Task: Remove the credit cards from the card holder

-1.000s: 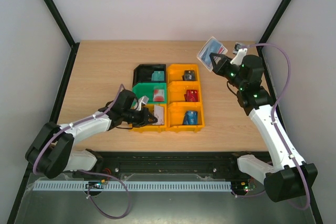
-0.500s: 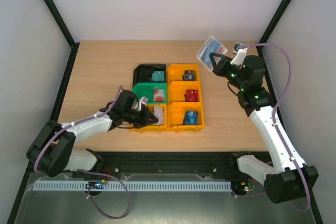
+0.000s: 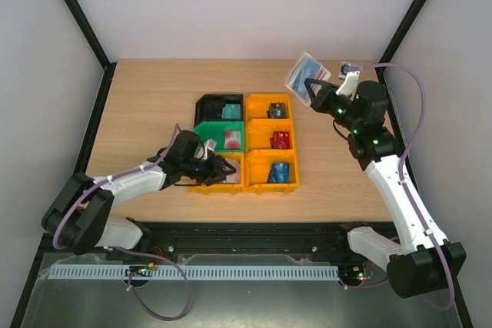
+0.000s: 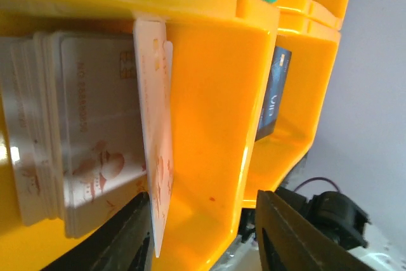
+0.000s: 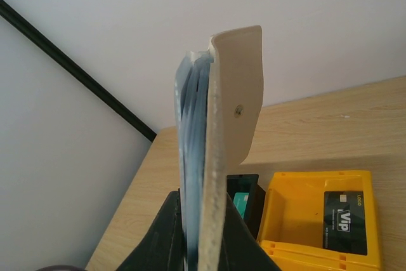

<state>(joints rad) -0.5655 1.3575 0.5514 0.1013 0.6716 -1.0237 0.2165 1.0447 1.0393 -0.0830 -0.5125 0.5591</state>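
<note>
My right gripper [image 3: 315,88] is shut on the card holder [image 3: 305,76] and holds it in the air above the table's back right. In the right wrist view the card holder [image 5: 219,144] stands on edge between the fingers of the right gripper [image 5: 203,220], tan flap up, blue-grey layers beside it. My left gripper [image 3: 219,168] is at the front-left orange bin [image 3: 201,187]. In the left wrist view the left gripper [image 4: 206,226] stands open, over the inside of the bin. A white-pink credit card [image 4: 155,157] leans free in that bin, beside a stack of like cards [image 4: 82,144].
Six bins sit mid-table: black [image 3: 207,101] with a teal card, green [image 3: 206,132] with a red-white card, and orange ones holding a black card [image 5: 346,214], a red card [image 3: 281,140] and a blue card [image 4: 269,96]. A small dark object [image 3: 351,66] lies at the back right.
The left gripper's jaws have opened and let go of the white-pink card in the front-left orange bin. The right gripper has shifted the card holder slightly left.
</note>
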